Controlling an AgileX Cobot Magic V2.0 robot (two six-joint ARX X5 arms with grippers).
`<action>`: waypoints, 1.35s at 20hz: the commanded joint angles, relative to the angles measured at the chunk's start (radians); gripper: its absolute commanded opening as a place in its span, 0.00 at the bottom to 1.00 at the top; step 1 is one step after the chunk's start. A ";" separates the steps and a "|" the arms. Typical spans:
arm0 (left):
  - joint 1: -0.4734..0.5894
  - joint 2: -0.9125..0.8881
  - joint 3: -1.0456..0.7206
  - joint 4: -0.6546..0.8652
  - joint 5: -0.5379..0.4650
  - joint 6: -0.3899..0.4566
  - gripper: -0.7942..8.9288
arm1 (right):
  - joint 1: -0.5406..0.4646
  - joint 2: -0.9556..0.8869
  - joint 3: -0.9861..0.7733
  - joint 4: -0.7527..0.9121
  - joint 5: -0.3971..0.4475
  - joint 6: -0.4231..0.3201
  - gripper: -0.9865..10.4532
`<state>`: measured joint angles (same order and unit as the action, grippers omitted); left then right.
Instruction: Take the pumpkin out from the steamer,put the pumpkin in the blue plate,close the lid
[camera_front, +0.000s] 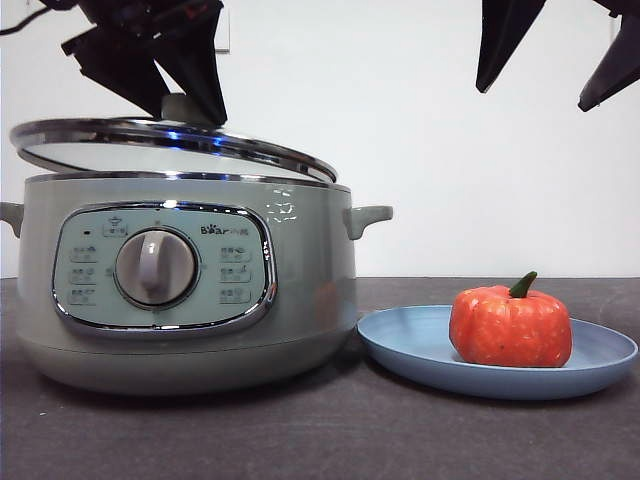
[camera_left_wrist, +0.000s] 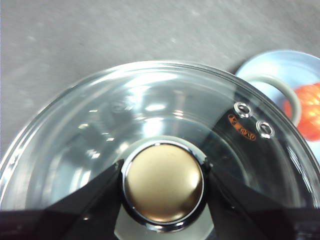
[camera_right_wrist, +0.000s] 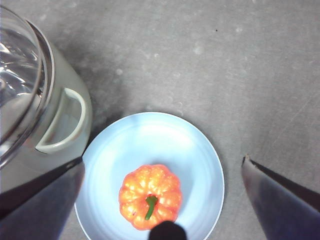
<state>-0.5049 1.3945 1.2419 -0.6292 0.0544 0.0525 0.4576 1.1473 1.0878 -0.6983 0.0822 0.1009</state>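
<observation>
A: Item one, far left: what did we log?

B: The steamer (camera_front: 190, 285), sage green, control panel and dial facing us, standing on the dark table (camera_front: 320, 440). Above it we found the lid (camera_front: 170, 140), tilted, its left edge lifted clear of the chrome rim and its right edge down near the rim; we could not tell whether it touched there.

A: And what held it?

B: The left gripper (camera_left_wrist: 162, 182). We recorded its two black jaws clamped on either side of the lid's knob (camera_left_wrist: 162, 182), grasping it from above.

A: Next item to the right?

B: The blue plate (camera_front: 400, 335), just beside the steamer's base and below its side handle (camera_front: 368, 217). In the front view we could not tell whether plate and pot touched.

A: Contents?

B: The pumpkin (camera_front: 510, 327), upright on the plate, green stem up, sitting off centre toward the plate's right half.

A: Last item?

B: The right gripper (camera_right_wrist: 162, 200), high above the plate. We noted its jaws spread wide, holding nothing, well clear of the pumpkin.
</observation>
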 joint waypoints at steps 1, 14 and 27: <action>-0.001 0.008 0.008 0.034 0.050 0.000 0.07 | 0.000 0.000 -0.008 0.005 0.003 0.006 0.63; -0.006 0.010 0.008 -0.007 -0.023 0.010 0.09 | 0.000 0.000 -0.008 0.001 0.003 0.006 0.63; -0.006 -0.082 0.008 -0.027 -0.025 -0.026 0.57 | 0.000 -0.027 -0.008 -0.021 0.002 0.006 0.63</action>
<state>-0.5117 1.3262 1.2438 -0.6582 0.0330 0.0406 0.4576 1.1259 1.0878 -0.7246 0.0822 0.1009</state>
